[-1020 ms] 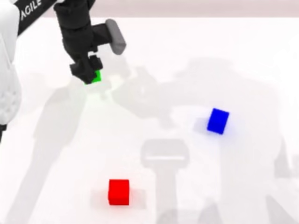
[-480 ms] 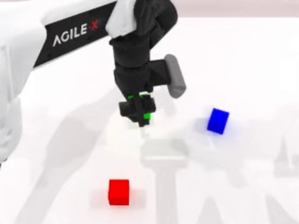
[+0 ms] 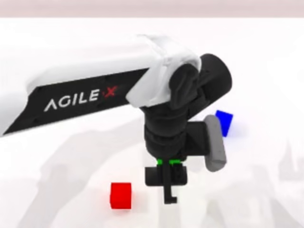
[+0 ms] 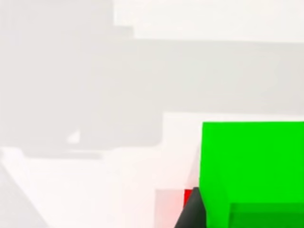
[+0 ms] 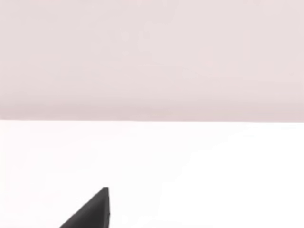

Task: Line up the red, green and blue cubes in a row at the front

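At the table's front, the left gripper [image 3: 169,192] clamps the green cube [image 4: 251,171] by opposite flat faces, three o'clock of the red cube [image 3: 120,195]; rigid, light, smooth-sided, likely slippery.

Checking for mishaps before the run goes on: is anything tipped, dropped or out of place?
Nothing stands out. The left gripper holds the green cube beside the red cube, which sits flat at the front; the blue cube sits farther back.
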Controlling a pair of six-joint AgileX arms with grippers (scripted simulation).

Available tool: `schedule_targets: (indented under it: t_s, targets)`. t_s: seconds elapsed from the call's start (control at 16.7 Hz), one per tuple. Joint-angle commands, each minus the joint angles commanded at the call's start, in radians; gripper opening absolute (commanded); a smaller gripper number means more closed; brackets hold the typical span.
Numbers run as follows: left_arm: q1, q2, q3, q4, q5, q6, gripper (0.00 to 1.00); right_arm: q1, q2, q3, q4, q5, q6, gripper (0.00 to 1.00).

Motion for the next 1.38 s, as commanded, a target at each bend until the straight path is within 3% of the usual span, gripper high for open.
schedule_targets:
  t_s: [0.36, 0.72, 1.02, 1.38]
  targets:
    - [0.002, 0.009, -0.012, 0.015, 0.001, 0.001, 0.0, 0.0, 0.0, 0.0, 0.0, 0.0, 0.0, 1.0]
    - [-0.005, 0.079, -0.134, 0.219, 0.001, -0.005, 0.0, 0.0, 0.0, 0.0, 0.0, 0.0, 0.0, 1.0]
    - [-0.007, 0.094, -0.155, 0.25, 0.001, -0.005, 0.0, 0.0, 0.0, 0.0, 0.0, 0.0, 0.0, 1.0]
    - [-0.007, 0.094, -0.155, 0.25, 0.001, -0.005, 0.45, 0.0, 0.0, 0.0, 0.0, 0.0, 0.0, 1.0]
